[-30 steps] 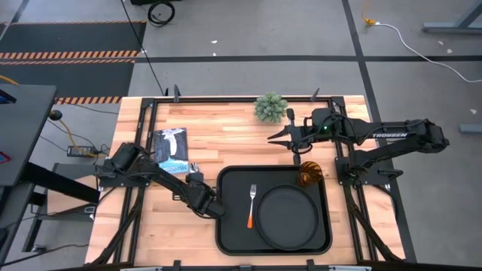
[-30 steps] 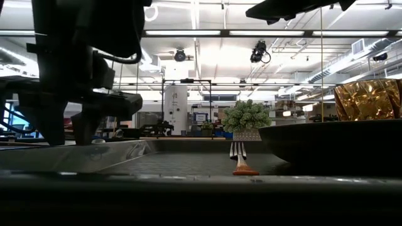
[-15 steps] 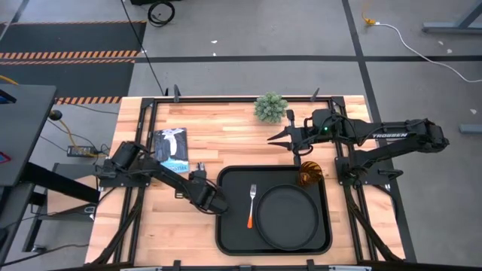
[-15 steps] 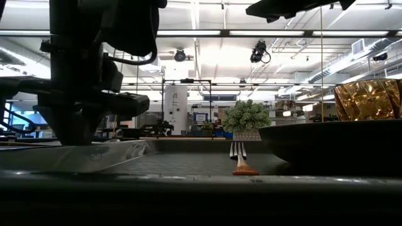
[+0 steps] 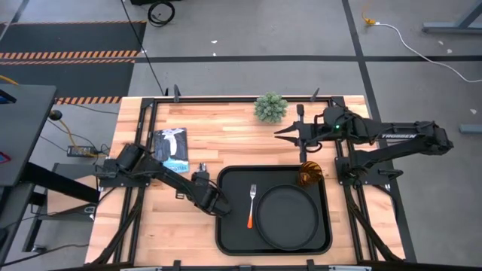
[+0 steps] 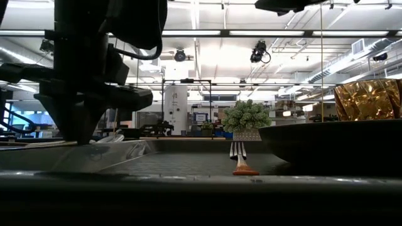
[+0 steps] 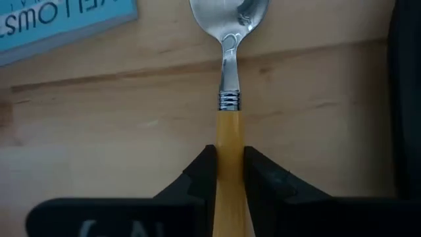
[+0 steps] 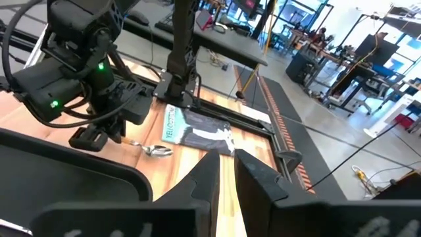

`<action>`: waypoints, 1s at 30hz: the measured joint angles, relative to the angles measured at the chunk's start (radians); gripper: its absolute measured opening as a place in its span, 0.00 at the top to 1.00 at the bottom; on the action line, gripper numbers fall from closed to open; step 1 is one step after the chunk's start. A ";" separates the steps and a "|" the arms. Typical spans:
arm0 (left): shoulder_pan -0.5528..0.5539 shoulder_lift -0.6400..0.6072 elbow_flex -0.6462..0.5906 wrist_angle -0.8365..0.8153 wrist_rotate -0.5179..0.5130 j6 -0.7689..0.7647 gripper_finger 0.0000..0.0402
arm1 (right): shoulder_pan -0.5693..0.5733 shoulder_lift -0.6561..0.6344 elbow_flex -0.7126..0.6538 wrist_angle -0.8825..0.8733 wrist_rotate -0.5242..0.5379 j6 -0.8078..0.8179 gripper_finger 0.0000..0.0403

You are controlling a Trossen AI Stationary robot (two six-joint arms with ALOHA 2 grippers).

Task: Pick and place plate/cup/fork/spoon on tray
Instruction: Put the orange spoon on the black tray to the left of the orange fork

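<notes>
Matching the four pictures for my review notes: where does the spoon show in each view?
High view: the spoon lies on the wood left of the tray, held by the left hand.
Low view: only its bowl shows, left of centre.
Left wrist view: centre, orange handle between the fingers.
Right wrist view: its bowl on the wood.
Shared landmark: the blue packet.

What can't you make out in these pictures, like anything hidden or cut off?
- Spoon: left wrist view cuts off the bowl's tip; the left gripper covers the handle's end.
- Plate and cup: low view's right edge crops both.
- Fork: low view shows it end-on, length unreadable.
</notes>
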 joint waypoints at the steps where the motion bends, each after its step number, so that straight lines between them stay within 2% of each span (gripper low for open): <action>1: 0.000 0.000 0.000 -0.001 -0.003 0.000 0.84 | 0.000 -0.007 0.000 -0.005 -0.001 0.000 0.87; 15: 0.000 -0.004 0.007 0.072 -0.013 -0.015 0.82 | 0.000 -0.033 0.000 -0.031 -0.003 0.000 0.87; 27: -0.001 -0.007 0.162 0.052 -0.068 0.013 0.82 | 0.000 -0.033 0.000 -0.033 -0.003 0.001 0.87; 30: -0.001 -0.007 0.176 0.124 -0.075 0.035 0.82 | 0.000 -0.032 0.000 -0.035 -0.003 0.001 0.87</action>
